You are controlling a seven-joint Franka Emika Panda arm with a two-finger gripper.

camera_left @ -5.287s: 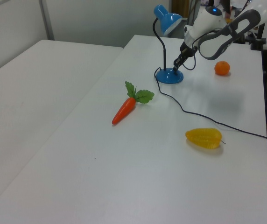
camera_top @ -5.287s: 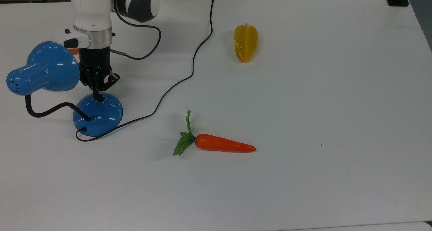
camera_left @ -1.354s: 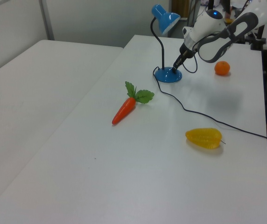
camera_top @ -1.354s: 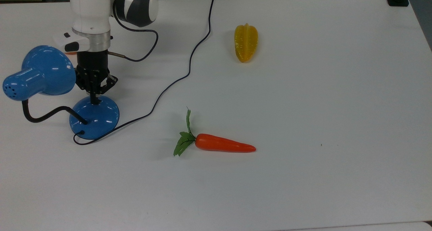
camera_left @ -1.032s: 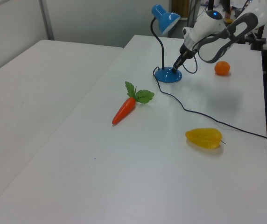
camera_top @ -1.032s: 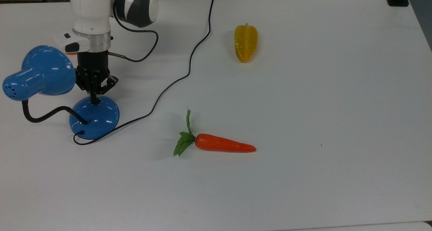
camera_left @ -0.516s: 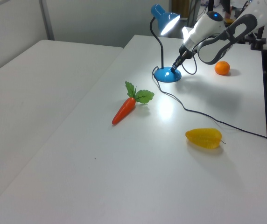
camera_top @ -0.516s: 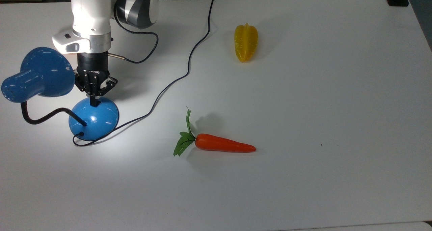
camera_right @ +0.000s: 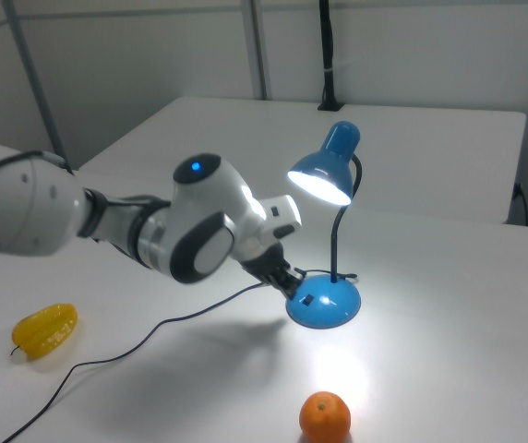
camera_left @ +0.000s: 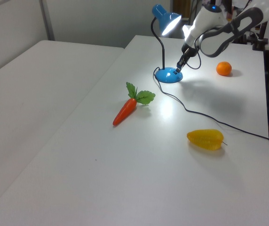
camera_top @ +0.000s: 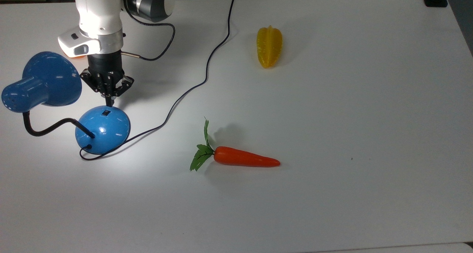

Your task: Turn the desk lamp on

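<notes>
The blue desk lamp [camera_top: 102, 129] stands at the top view's left and is lit, throwing a bright patch on the table. Its bell shade [camera_top: 48, 79] hangs on a bent black gooseneck [camera_top: 44, 127]. A small black switch [camera_top: 106, 113] shows on the domed base. My gripper [camera_top: 109, 101] is shut with nothing in it, its tips just above and behind the switch, off the base. The left view shows the lamp base [camera_left: 169, 75] with my gripper [camera_left: 178, 68] above it. In the right view the glowing shade [camera_right: 324, 175] hangs over the base [camera_right: 324, 303], my gripper [camera_right: 292, 281] beside it.
A black cord [camera_top: 207, 68] runs from the lamp base across the table to the far edge. A toy carrot [camera_top: 245, 157] lies mid-table, a yellow starfruit [camera_top: 269, 47] farther back. An orange [camera_right: 325, 417] sits behind the arm. The top view's right third is bare white table [camera_top: 369, 134].
The lamp came on between one second and half a second ago. Since then my gripper has lifted off the switch and drawn back from the base. The lamp had slid slightly left earlier.
</notes>
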